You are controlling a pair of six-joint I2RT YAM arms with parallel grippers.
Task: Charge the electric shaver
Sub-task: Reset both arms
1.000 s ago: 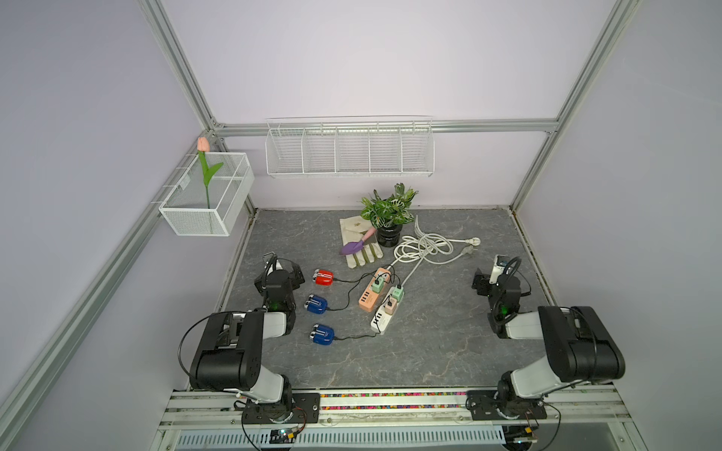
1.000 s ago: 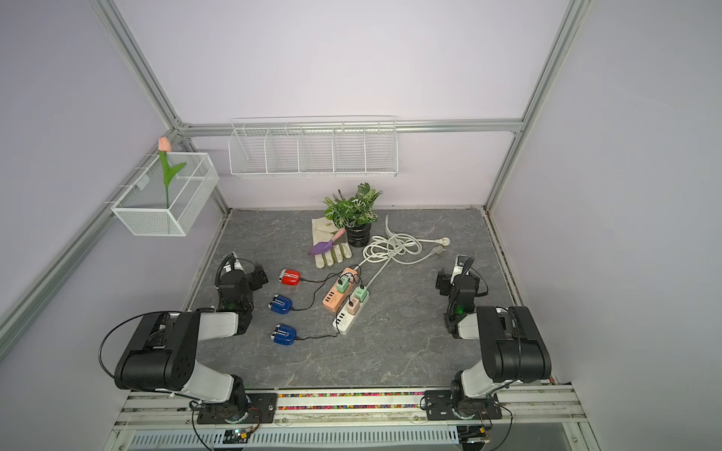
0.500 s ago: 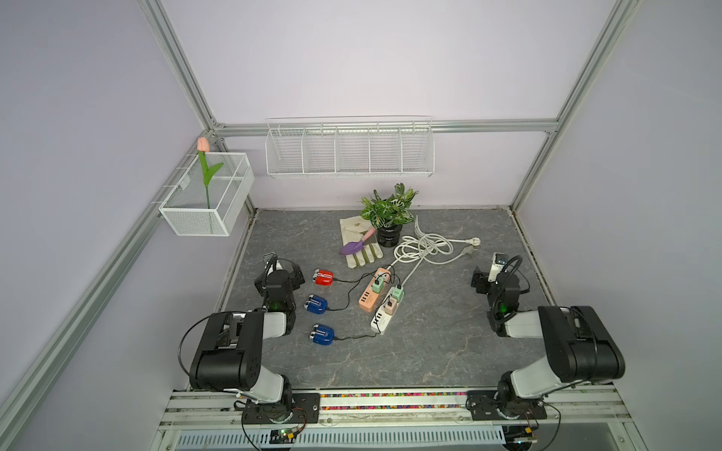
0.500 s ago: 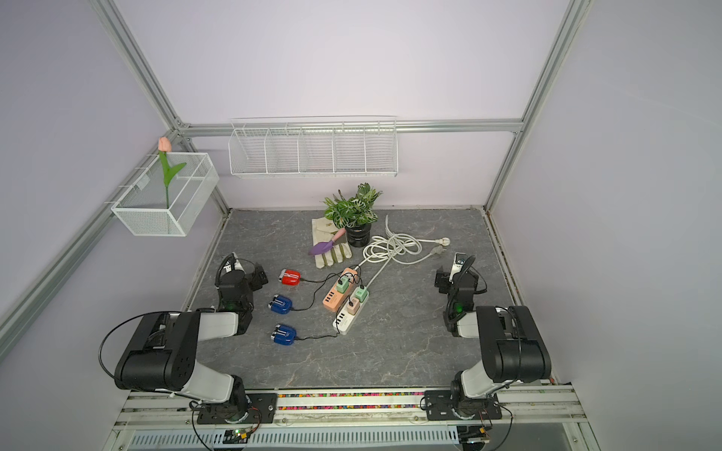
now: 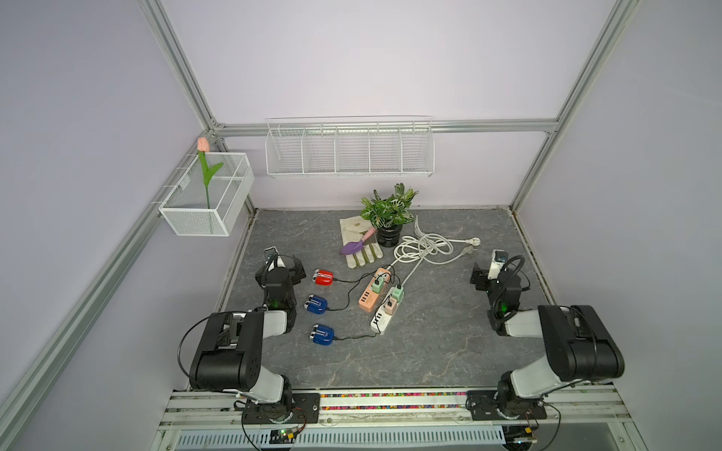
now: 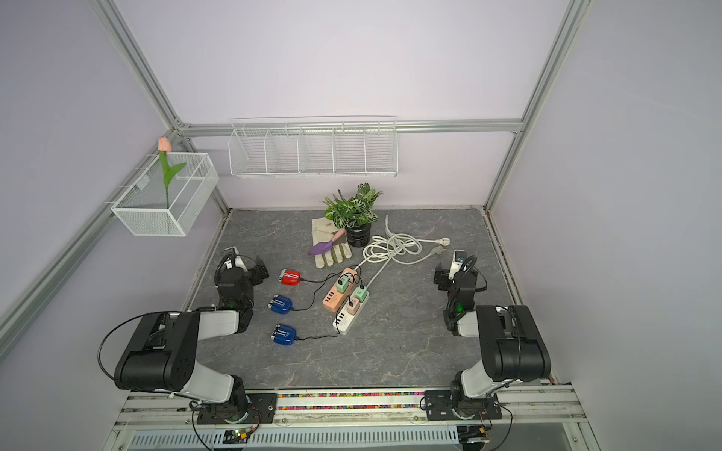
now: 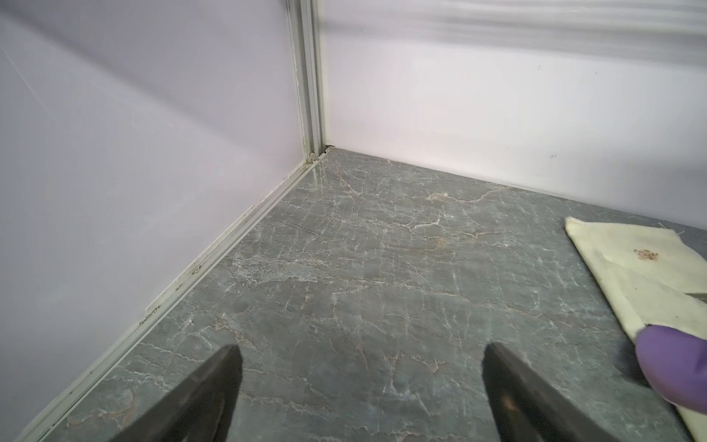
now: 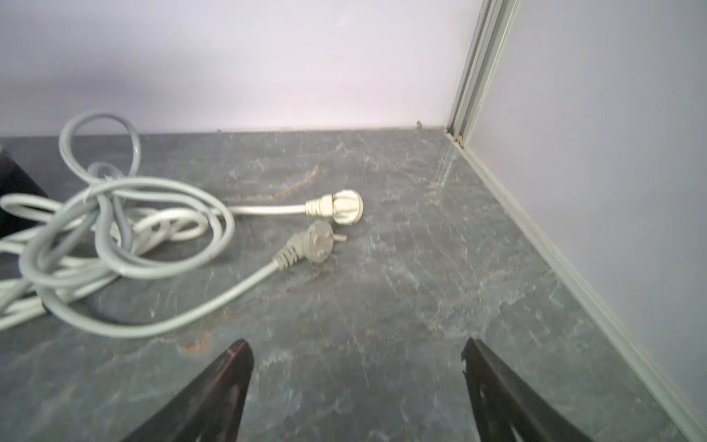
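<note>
Pincers are gaping empty, left pincer (image 7: 361, 350) and right pincer (image 8: 356, 343), at opposite tabletop (image 5: 429, 351) sides. Red shaver (image 5: 324, 277) is lying near the left, cabled to the orange power strip (image 5: 369, 298) (seemingly connected already); next, probably just checking.

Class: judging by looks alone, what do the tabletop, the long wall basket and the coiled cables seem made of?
Tabletop: grey stone or stone-look laminate, pale veins, slight sheen.
Basket: white-coated metal wire, likely; thin open grid.
Cables: smooth matte plastic sheath, probably; soft loops.
</note>
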